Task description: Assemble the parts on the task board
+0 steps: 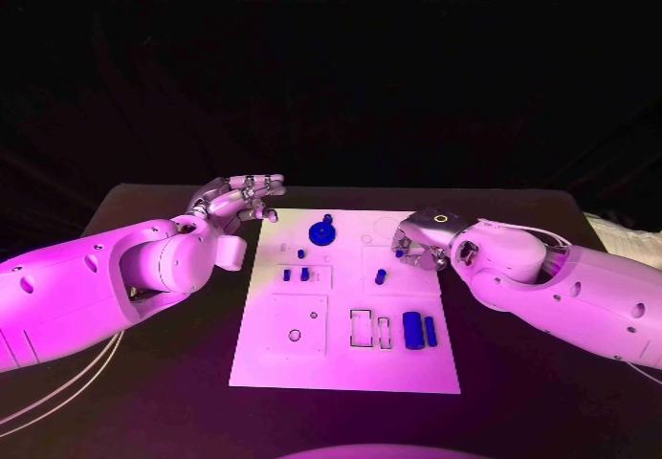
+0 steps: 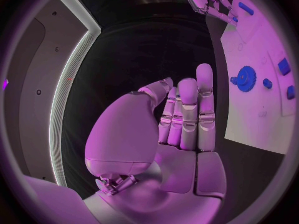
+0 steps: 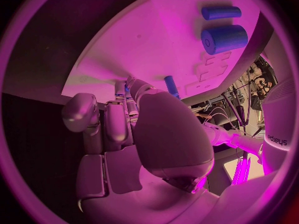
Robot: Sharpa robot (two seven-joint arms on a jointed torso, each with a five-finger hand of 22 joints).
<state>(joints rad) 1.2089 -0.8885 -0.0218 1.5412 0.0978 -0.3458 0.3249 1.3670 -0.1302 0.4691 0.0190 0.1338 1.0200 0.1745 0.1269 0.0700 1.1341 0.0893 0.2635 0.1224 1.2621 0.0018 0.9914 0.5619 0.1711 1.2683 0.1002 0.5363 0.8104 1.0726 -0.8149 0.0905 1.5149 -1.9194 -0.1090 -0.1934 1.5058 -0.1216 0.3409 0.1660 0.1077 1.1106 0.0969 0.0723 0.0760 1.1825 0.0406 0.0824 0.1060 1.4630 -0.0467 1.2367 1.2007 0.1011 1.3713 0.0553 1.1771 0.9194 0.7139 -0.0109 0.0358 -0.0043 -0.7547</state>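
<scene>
The white task board (image 1: 345, 363) lies in the middle of the table. On its far part a blue gear (image 1: 321, 232) lies flat, with small blue pegs (image 1: 296, 274) nearer me and another peg (image 1: 380, 276) to their right. Two blue cylinders (image 1: 419, 330) lie near the right edge. My right hand (image 1: 421, 244) is curled over the board's far right part, its fingertips just above the board around a small blue part (image 3: 126, 89). My left hand (image 1: 237, 199) hovers beyond the board's far left corner, fingers straight and holding nothing.
Empty rectangular recesses (image 1: 368, 328) sit in the board beside the cylinders, and a small ring (image 1: 296, 335) lies on its near left. A white object (image 1: 614, 232) lies at the table's far right edge. Black table surrounds the board on all sides.
</scene>
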